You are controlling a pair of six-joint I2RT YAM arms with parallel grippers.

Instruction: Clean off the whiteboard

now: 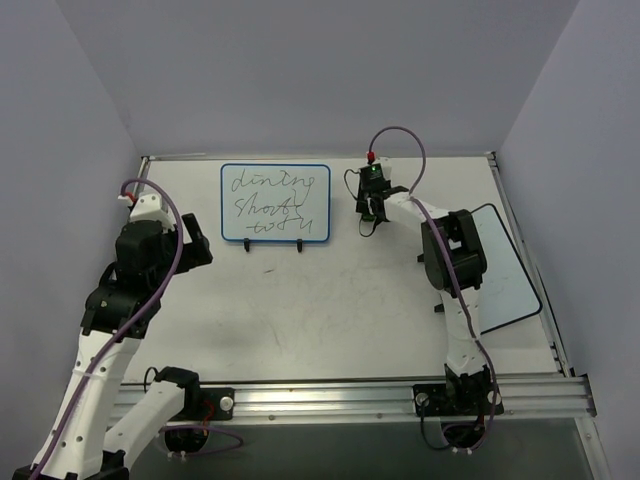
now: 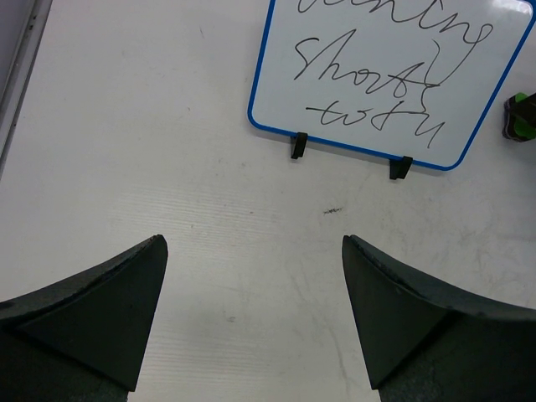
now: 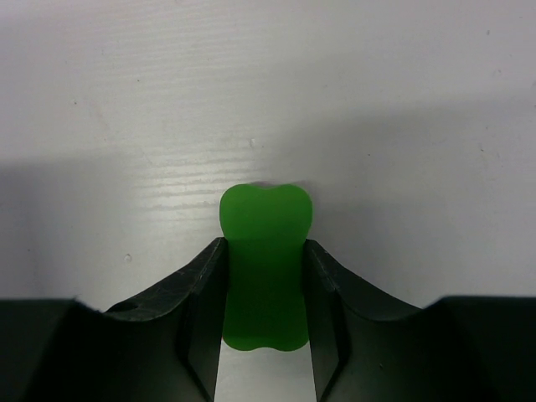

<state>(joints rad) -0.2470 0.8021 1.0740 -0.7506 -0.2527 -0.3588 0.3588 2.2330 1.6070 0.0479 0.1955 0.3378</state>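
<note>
From above, the whiteboard [image 1: 275, 203] lay flat at the far side of the surface [image 1: 330, 300], black writing across its face. My right jaws were just beside its right edge; my left jaws hung near the left side. At my left wrist, those jaws gaped wide, holding nothing, with the whiteboard beyond them. At my right wrist, my jaws were clamped tight on a green block [image 3: 265, 268].

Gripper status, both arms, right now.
Left gripper: open, holding nothing.
Right gripper: shut on the green eraser.
</note>
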